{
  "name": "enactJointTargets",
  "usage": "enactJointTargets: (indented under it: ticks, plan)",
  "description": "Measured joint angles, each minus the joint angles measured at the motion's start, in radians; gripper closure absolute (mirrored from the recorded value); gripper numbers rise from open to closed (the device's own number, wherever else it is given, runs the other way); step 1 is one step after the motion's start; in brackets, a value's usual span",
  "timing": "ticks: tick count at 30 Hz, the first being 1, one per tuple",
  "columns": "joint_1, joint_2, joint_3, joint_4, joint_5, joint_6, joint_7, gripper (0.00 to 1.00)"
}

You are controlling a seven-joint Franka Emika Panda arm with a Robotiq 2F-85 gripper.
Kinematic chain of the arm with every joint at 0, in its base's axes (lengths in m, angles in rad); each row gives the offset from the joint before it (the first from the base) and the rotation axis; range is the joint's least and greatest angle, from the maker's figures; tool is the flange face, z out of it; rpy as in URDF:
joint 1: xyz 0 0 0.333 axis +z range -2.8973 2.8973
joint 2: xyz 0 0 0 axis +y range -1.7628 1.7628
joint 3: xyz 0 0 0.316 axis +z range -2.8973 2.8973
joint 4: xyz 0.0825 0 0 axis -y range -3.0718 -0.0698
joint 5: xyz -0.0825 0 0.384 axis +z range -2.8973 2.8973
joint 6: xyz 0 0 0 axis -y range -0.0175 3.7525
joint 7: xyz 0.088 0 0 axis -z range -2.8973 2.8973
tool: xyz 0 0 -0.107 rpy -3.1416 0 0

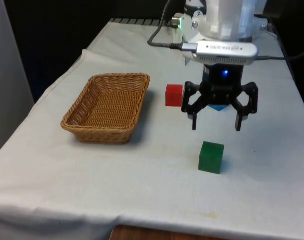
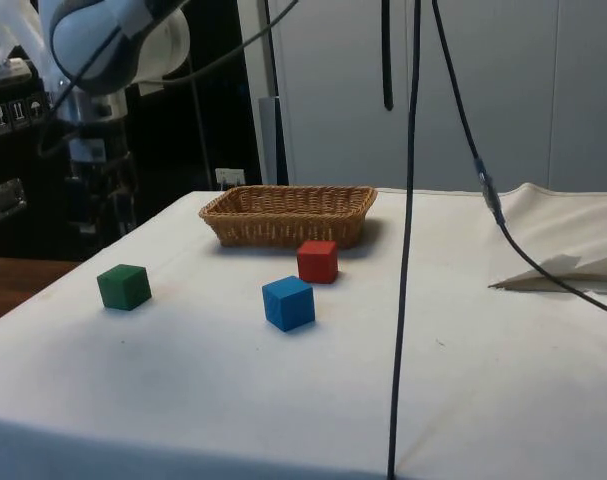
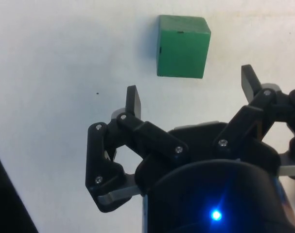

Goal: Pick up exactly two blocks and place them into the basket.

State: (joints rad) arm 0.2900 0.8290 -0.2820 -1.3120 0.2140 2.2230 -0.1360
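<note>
A green block (image 1: pixel 211 157) sits on the white cloth near the table's front edge. My gripper (image 1: pixel 216 125) hangs open just above and behind it, with nothing between its fingers. In the wrist view the green block (image 3: pixel 182 46) lies a little beyond the open gripper (image 3: pixel 191 90). A red block (image 1: pixel 174 95) stands beside the wicker basket (image 1: pixel 106 107), which holds nothing. A blue block (image 1: pixel 219 107) is mostly hidden behind the gripper. The side view has the green block (image 2: pixel 124 287), blue block (image 2: pixel 288 303), red block (image 2: pixel 317 261) and basket (image 2: pixel 288 213), with the gripper (image 2: pixel 103 220) above the green block.
Black cables (image 2: pixel 413 200) hang down in front of the side camera. A fold of cloth (image 2: pixel 573 270) lies at the side view's right. Another cable (image 1: pixel 164 42) runs over the table's far end. The wooden table edge (image 1: pixel 141 234) shows at the front.
</note>
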Motion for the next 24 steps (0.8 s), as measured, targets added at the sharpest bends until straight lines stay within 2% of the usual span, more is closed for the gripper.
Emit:
enactJointTargets:
  ticks: [5, 19, 24]
  plan:
    - [-0.001, 0.04, 0.0, 0.011, 0.024, 0.029, -0.001, 0.0]
    - [-0.014, 0.147, 0.0, 0.102, 0.116, 0.035, -0.016, 0.0]
    - [-0.018, 0.168, 0.0, 0.111, 0.119, 0.035, -0.017, 0.0]
